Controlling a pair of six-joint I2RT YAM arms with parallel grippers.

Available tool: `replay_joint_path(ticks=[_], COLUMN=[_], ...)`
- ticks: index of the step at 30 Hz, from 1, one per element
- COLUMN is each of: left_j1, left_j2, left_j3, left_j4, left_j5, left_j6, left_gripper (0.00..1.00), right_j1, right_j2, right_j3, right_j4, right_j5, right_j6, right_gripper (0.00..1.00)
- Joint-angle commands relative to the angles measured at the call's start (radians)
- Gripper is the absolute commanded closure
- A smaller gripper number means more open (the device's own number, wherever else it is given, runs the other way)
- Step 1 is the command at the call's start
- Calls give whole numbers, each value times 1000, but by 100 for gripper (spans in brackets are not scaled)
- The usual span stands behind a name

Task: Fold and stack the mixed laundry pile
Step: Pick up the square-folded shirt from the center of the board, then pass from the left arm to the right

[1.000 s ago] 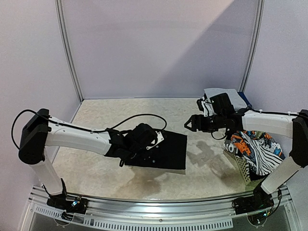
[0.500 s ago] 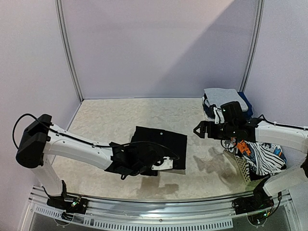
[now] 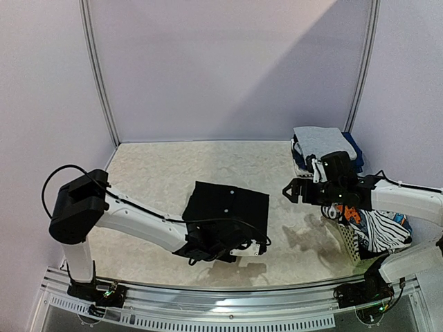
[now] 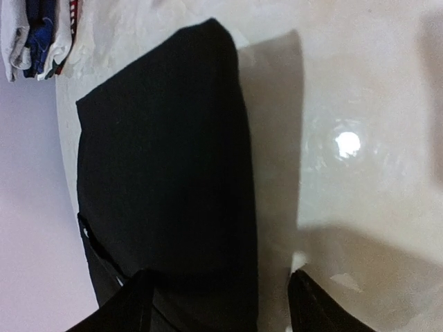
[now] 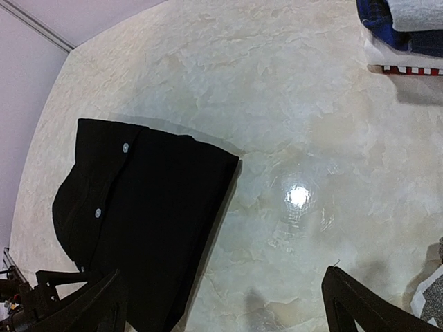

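A folded black garment (image 3: pixel 232 206) lies flat at the table's middle. It also shows in the left wrist view (image 4: pixel 166 173) and in the right wrist view (image 5: pixel 152 214), where two white buttons show. My left gripper (image 3: pixel 242 243) is low at the garment's near edge, open, and its fingers (image 4: pixel 131 304) straddle the cloth's right edge. My right gripper (image 3: pixel 288 190) is open and empty, above bare table to the right of the garment. Printed and striped pieces (image 3: pixel 377 228) hang in the basket at the right.
A stack of folded grey, navy and white pieces (image 3: pixel 322 144) sits at the back right and also shows in the right wrist view (image 5: pixel 408 28). The white lattice basket (image 3: pixel 351 243) stands at the right edge. Grey walls and metal posts bound the table.
My left gripper has moved from on top of the black garment to its near edge, and the garment now lies flat. My right gripper has drawn back to the right.
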Motion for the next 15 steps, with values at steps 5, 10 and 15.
replay_joint_path(ticks=[5, 10, 15], left_j1=[-11, -9, -3], left_j2=[99, 126, 85], left_j3=[18, -23, -58], left_j4=[156, 312, 402], left_j5=[-66, -108, -97], left_j6=[75, 149, 133], left_gripper=[46, 89, 100], right_j1=[-3, -2, -3], right_j2=[-30, -32, -27], right_j3=[-24, -42, -38], right_j4=[-10, 26, 49], right_j5=[38, 26, -31], right_j6=[11, 32, 67], right_gripper=[1, 1, 1])
